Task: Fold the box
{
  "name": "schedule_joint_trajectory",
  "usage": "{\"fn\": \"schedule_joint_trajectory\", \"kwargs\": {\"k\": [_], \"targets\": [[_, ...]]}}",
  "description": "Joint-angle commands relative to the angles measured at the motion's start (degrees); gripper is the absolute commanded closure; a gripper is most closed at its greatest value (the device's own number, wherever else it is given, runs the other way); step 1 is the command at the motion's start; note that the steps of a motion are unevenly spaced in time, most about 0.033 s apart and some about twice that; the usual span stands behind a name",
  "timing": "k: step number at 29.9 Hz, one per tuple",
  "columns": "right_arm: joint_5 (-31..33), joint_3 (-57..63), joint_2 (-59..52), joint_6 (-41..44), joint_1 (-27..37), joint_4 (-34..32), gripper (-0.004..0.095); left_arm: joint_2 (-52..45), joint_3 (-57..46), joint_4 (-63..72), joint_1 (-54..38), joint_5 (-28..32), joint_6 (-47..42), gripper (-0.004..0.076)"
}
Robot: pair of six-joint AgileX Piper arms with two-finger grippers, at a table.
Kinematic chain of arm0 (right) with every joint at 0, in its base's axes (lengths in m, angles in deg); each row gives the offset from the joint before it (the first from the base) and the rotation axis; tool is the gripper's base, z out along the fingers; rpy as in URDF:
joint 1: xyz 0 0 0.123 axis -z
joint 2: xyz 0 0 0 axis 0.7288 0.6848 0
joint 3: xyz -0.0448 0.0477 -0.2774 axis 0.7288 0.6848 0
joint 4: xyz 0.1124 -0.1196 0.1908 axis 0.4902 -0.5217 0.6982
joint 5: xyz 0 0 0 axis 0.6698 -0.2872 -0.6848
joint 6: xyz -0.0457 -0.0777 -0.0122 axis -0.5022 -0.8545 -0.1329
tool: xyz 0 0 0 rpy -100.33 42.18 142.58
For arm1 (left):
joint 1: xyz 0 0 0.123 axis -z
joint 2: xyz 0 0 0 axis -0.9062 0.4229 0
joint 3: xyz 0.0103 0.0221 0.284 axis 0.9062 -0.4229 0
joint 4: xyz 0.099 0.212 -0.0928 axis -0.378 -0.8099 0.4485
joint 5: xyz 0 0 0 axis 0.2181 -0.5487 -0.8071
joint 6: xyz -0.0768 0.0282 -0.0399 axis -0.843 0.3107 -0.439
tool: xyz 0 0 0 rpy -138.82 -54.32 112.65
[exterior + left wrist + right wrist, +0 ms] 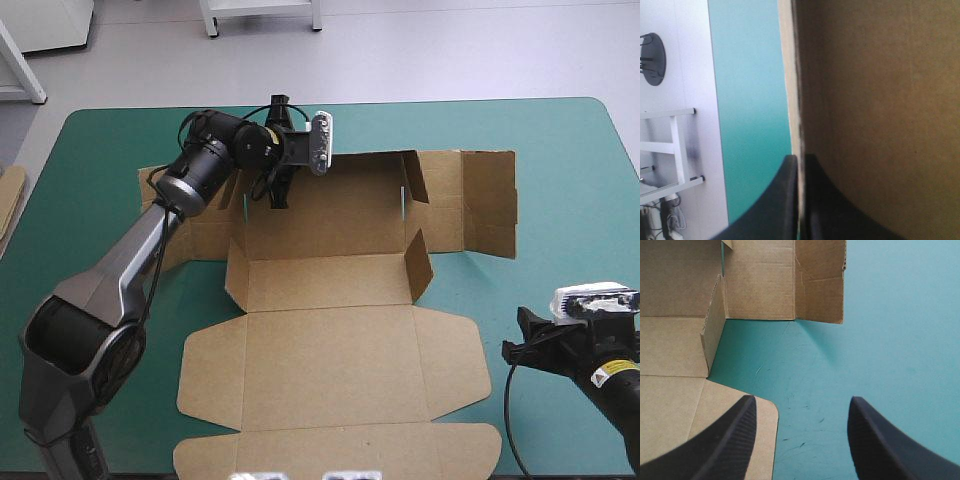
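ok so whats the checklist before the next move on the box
1. Left pincer shut on a board edge at the far-left corner of the box: ok.
2. Right pincer open and holding nothing: ok.
3. Right pincer off the board, beside the box's right edge over the teal-green cover: ok.
4. Lid lying flat: ok.
5. Walls raised and tucked all round: not ok; the far right flap sticks out untucked.
6. Firmness of the left grip: cannot tell.
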Motion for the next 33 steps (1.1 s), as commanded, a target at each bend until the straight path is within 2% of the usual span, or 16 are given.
{"fn": "schedule_joint_trajectory", "kwargs": {"k": [1, 5, 11, 14, 17, 22, 26, 33], "targets": [[-4.25, -2.05, 1.83, 0.49, -0.08, -0.22, 0.0399, -6.13, 1.02, -6.27, 4.62, 3.57, -6.91, 0.0733], [-2.18, -3.75, 5.02, 5.34, -0.08, -2.71, 0.0399, -8.83, -5.43, -13.68, 8.98, 6.19, -13.76, 0.0733], [-0.19, -7.5, 8.93, 4.82, -0.08, -2.17, 0.04, -16.33, -22.89, -30.61, 14.37, 20.27, -31.89, 0.0733], [1.76, -9.78, 11.41, 3.84, -0.08, -1.6, 0.0418, -18.96, -28.61, -38.34, 16.09, 23.4, -42.95, 0.0733], [4.17, -12.02, 14.36, 2.94, -0.08, -0.92, 0.0429, -19.74, -32.59, -45.73, 17.45, 21.13, -52.71, 0.0733], [4.69, -14.96, 18.74, 1.85, -0.08, 0.89, 0.0441, -19.99, -34.8, -53.64, 20.56, 17.2, -63.05, 0.0732], [5.99, -17.48, 22.24, 1.54, -0.08, 1.85, 0.0444, -19.99, -34.8, -52.01, 21.09, 17.31, -64.31, 0.0732], [7.85, -20.18, 27.08, -3.12, -0.08, 7.91, 0.0445, -19.99, -34.8, -51.5, 21.21, 14.04, -64.75, 0.0732]]}}
